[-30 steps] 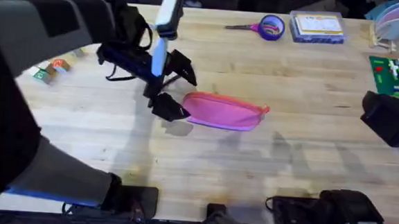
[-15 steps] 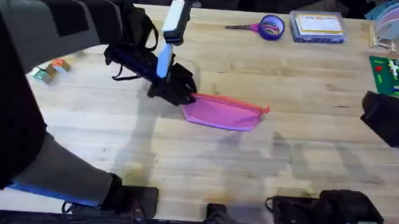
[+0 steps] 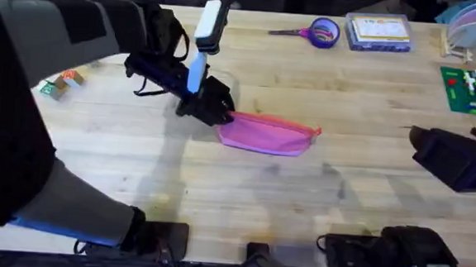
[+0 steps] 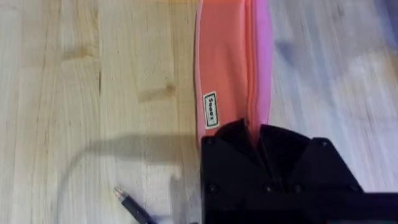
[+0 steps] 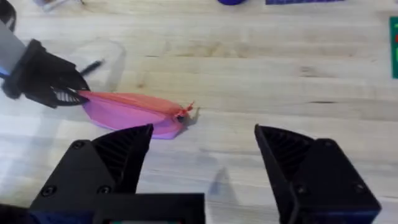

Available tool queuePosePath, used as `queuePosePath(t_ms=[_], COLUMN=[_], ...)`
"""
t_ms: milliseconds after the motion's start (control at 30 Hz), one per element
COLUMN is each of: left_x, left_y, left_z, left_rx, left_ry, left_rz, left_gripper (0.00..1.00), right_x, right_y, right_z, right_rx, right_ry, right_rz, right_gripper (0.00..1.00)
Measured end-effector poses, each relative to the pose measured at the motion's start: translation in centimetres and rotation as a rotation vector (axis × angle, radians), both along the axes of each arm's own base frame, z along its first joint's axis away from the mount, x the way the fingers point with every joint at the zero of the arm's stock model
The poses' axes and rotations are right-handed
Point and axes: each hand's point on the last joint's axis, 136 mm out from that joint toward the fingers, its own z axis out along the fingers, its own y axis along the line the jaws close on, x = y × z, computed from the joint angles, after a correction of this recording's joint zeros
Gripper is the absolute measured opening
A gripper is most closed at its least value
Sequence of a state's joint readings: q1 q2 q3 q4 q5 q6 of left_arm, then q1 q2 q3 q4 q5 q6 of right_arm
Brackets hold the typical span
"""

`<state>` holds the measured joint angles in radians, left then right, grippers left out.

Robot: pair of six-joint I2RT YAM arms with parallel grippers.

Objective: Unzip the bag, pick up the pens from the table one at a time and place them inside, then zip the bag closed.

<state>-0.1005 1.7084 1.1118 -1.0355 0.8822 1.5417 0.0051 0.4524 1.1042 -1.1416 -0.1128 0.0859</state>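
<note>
The pink bag lies across the middle of the table, its zip closed along the top. My left gripper is shut on the bag's left end; in the left wrist view the black fingers pinch the pink fabric at the zip seam. A dark pen lies on the wood just beside that gripper, and it also shows as a pen behind the left gripper. My right gripper hangs open at the table's right side, well clear of the bag and its zip pull.
Purple-handled scissors and a clear plastic box sit at the back. A green board and a rack of plates stand at the back right. Small coloured blocks lie at the left.
My left gripper came down from just above the bag's left end and closed on it. The right gripper has shifted a little leftward over the table.
</note>
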Motion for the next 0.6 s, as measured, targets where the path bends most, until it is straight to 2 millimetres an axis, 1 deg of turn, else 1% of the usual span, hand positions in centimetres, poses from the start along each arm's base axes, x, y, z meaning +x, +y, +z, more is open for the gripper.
queuePosePath(t_ms=[67, 233, 400, 600], left_x=[0.0, 0.0, 0.0, 0.0], left_y=[0.0, 0.0, 0.0, 0.0], left_z=[0.0, 0.0, 0.0, 0.0], left_rx=[0.0, 0.0, 0.0, 0.0], left_ry=[0.0, 0.0, 0.0, 0.0], left_rz=[0.0, 0.0, 0.0, 0.0], left_gripper=[0.043, 0.043, 0.043, 0.043], right_x=[0.0, 0.0, 0.0, -0.1], right_y=[0.2, 0.4, 0.6, 1.2], right_z=[0.0, 0.0, -0.7, -1.5], right_rx=[0.054, 0.257, 0.459, 0.578], right_ry=[0.009, 0.049, 0.11, 0.172], right_rz=[-0.023, -0.138, -0.263, -0.315], right_gripper=[0.997, 0.998, 0.998, 0.998])
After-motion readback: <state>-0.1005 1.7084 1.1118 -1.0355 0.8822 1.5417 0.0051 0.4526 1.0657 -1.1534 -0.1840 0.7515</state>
